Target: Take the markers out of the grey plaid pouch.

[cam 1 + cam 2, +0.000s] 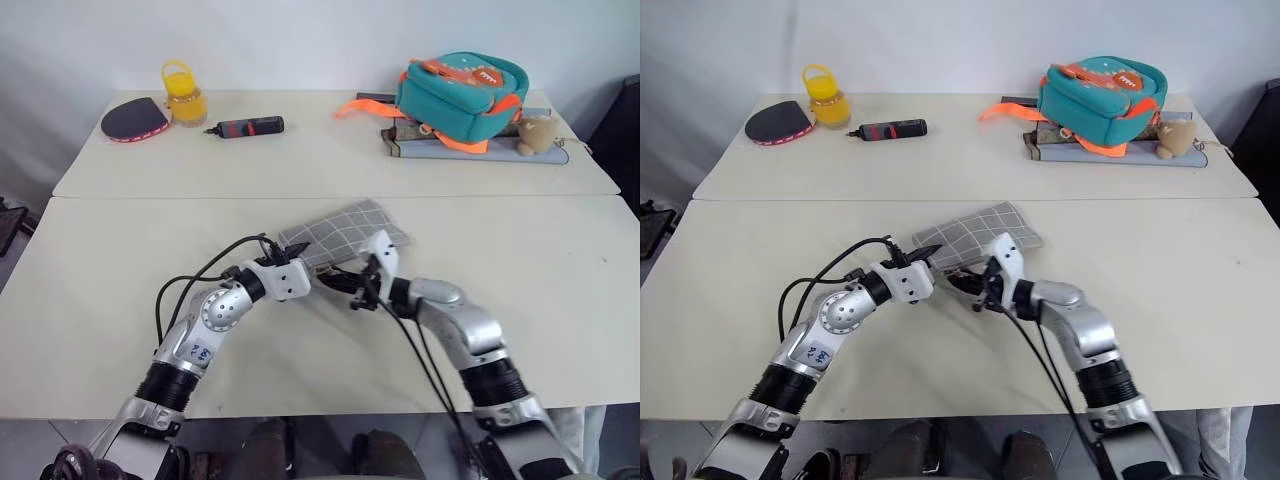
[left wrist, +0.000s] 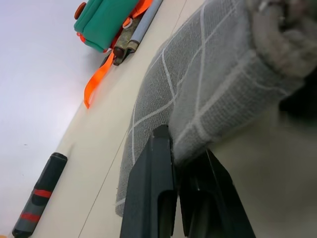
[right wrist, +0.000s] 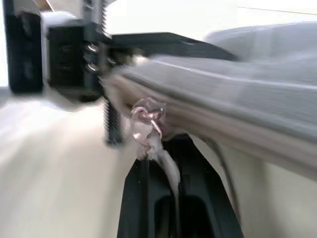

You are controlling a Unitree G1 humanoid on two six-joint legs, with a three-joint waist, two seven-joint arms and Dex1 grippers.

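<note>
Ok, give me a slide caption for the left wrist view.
Left gripper shut on an edge of the grey plaid pouch, teal backpack and black-and-red tool on the table beyond.

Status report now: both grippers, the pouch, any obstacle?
Left gripper shut on grey plaid pouch, edge pinched. Right gripper shut on pouch's zipper pull cord. No markers visible. Nothing in the way.
</note>
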